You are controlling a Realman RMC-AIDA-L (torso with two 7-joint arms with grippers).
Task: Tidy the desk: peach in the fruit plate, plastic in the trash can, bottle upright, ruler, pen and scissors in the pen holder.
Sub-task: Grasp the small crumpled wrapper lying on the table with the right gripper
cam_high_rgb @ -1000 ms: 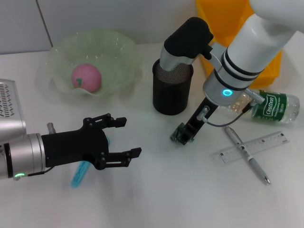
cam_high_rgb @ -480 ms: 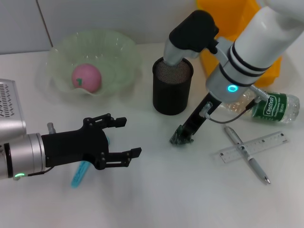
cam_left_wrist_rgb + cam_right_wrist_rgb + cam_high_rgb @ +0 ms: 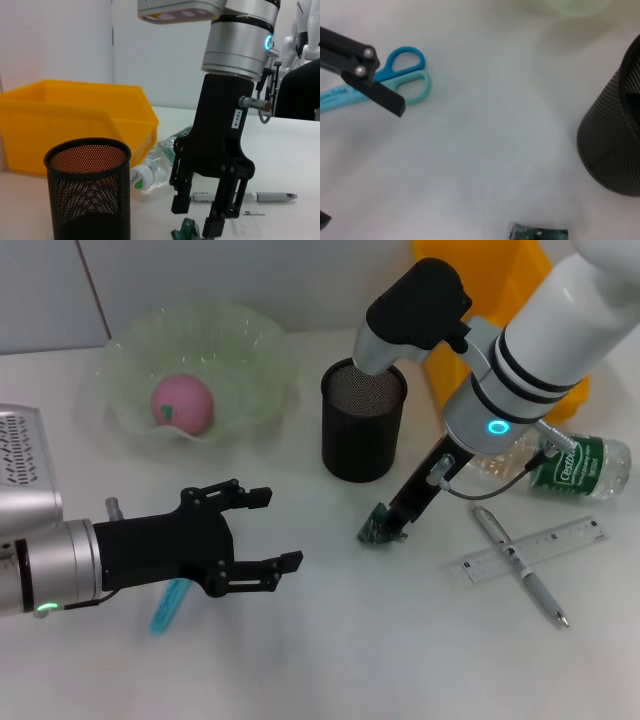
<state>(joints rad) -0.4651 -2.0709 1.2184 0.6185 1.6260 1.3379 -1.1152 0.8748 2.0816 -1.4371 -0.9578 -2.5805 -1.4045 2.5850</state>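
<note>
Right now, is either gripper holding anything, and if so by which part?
Nothing is held. The right gripper hangs open just above the green plastic scrap, not closed on it. The left gripper is open over the scissors.

A pink peach sits in the ruffled pale-green fruit plate at the back left. Right of it stands a black mesh pen holder, with a yellow plastic bin behind. A crumpled green plastic scrap lies before the holder; farther right, a clear bottle with a green label lies on its side, with a silver pen crossing a clear ruler in front. Blue-handled scissors lie at front left, under the left gripper.
</note>
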